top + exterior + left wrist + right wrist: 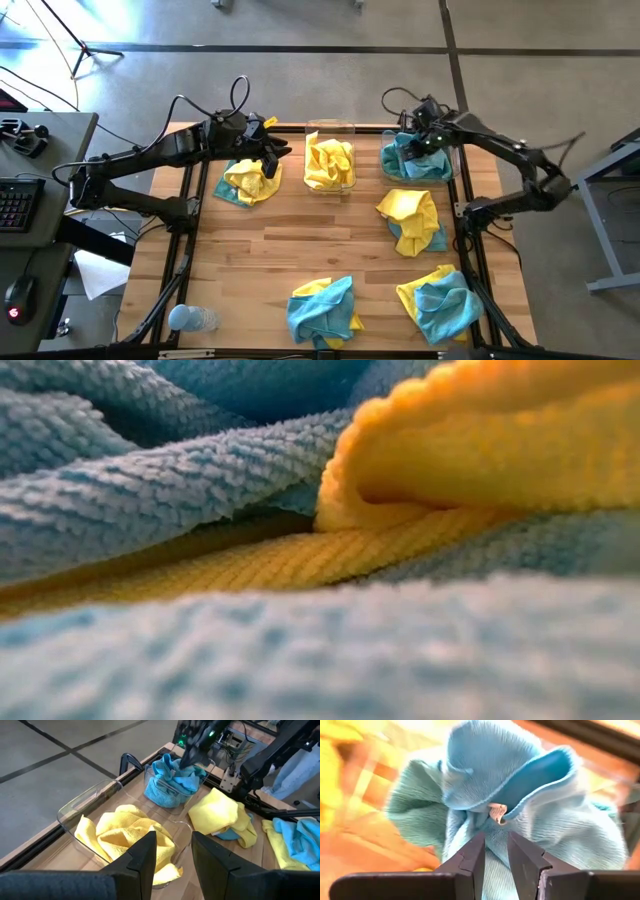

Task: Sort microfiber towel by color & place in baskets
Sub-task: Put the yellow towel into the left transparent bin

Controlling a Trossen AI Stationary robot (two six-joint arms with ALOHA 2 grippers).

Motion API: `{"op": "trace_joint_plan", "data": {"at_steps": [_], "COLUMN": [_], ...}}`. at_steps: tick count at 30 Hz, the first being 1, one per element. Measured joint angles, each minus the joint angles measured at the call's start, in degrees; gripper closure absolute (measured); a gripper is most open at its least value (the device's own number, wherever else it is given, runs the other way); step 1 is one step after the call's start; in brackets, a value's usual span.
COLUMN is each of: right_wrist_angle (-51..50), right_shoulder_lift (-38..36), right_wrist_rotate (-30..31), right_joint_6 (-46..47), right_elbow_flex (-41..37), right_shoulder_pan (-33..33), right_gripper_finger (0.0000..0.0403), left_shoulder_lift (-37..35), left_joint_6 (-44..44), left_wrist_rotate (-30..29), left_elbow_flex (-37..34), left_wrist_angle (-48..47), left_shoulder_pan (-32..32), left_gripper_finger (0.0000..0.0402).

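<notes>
Bright yellow towels (329, 163) fill one clear basket (330, 129), teal-blue towels (414, 160) the other, loose piles (323, 310) mix both colours, all ribbed weave, on a pale striped wood tabletop (300, 245) under dark arms.

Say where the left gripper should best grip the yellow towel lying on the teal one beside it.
Probably its raised crumpled ridge, coming from above: the yellow towel is bunched on the teal towel, so a high pinch should lift it alone. The left gripper is open.

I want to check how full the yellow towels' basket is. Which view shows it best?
The left wrist view: the clear basket shows rim, walls and yellow towels bunched inside. The high view shows it small from above. The low and right wrist views don't show it clearly.
</notes>
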Motion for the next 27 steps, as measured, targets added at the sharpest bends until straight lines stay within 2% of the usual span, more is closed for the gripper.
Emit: {"op": "trace_joint_plan", "data": {"at_steps": [6, 9, 11, 13, 17, 23, 27], "right_wrist_angle": [-3.0, -4.3, -4.5, -4.5, -4.7, -4.5, -4.1], "right_shoulder_lift": [-7.0, -9.3, -10.3, -10.8, -10.8, -10.8, -10.8], "right_wrist_rotate": [0.1, 0.3, 0.4, 2.0, 7.3, 9.4, 12.9], "right_joint_6": [2.9, 5.8, 8.8, 12.2, 22.0, 35.3, 44.1], "right_elbow_flex": [2.3, 2.6, 2.6, 2.6, 2.6, 2.6, 2.6], "right_shoulder_pan": [0.4, 2.9, 6.6, 11.5, 22.1, 35.1, 43.2], "right_gripper_finger": [0.0333, 0.0357, 0.0386, 0.0397, 0.0393, 0.04, 0.0402], "left_shoulder_lift": [0.0, 0.0, 0.0, -0.1, -0.7, -2.7, -7.3], "left_joint_6": [3.5, 7.5, 9.3, 10.5, 11.3, 11.3, 10.3], "left_wrist_rotate": [0.0, 0.0, 0.1, 0.5, 0.8, 0.7, 0.1], "left_elbow_flex": [0.0, 0.0, 0.0, 0.0, 0.0, -0.1, -5.4], "left_wrist_angle": [0.0, -0.3, -0.9, -1.8, -4.1, -10.1, -7.6], "left_shoulder_pan": [0.0, 0.0, 0.0, 0.0, -0.2, -1.9, -3.8], "left_gripper_finger": [0.0289, 0.0289, 0.0289, 0.0289, 0.0289, 0.0289, 0.0289]}}
